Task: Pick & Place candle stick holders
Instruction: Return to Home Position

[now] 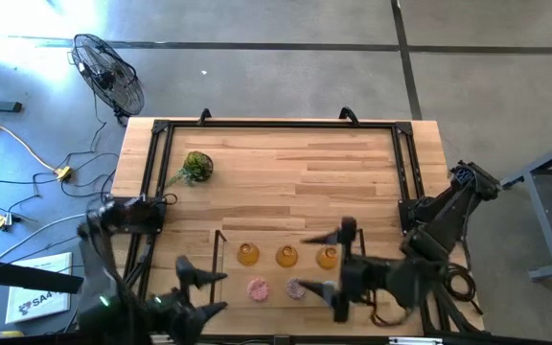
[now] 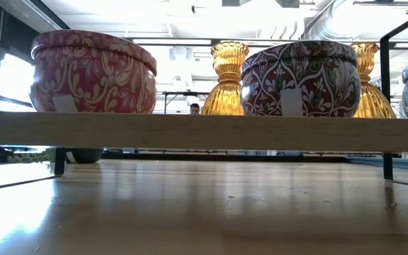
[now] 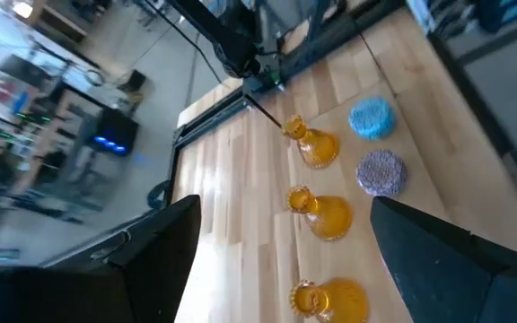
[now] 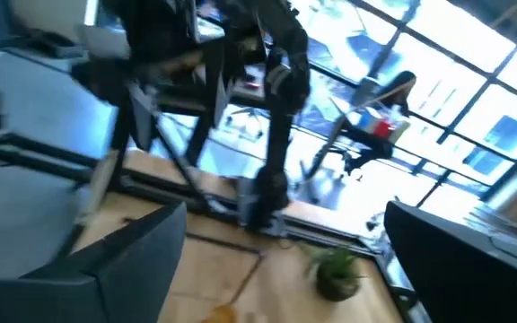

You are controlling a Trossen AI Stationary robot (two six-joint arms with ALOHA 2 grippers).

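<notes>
Three amber holders [image 1: 248, 254] [image 1: 287, 256] [image 1: 327, 257] stand in a row near the table's front edge. In front of them stand the pink holder [image 1: 257, 288] and the mauve holder [image 1: 296, 288]. The light blue holder [image 3: 371, 118] shows in the left wrist view; in the high view my right gripper hides it. My left gripper [image 1: 204, 292] is open and empty, left of the pink holder. My right gripper [image 1: 326, 264] is open and empty at the row's right end, high above the table.
A green mossy ball [image 1: 197, 166] lies at the far left of the table. A black metal frame [image 1: 161, 129] runs round the table's edges. In the low view the holders stand on a raised wooden shelf [image 2: 204, 131]. Bare wood lies across the table's middle and far side.
</notes>
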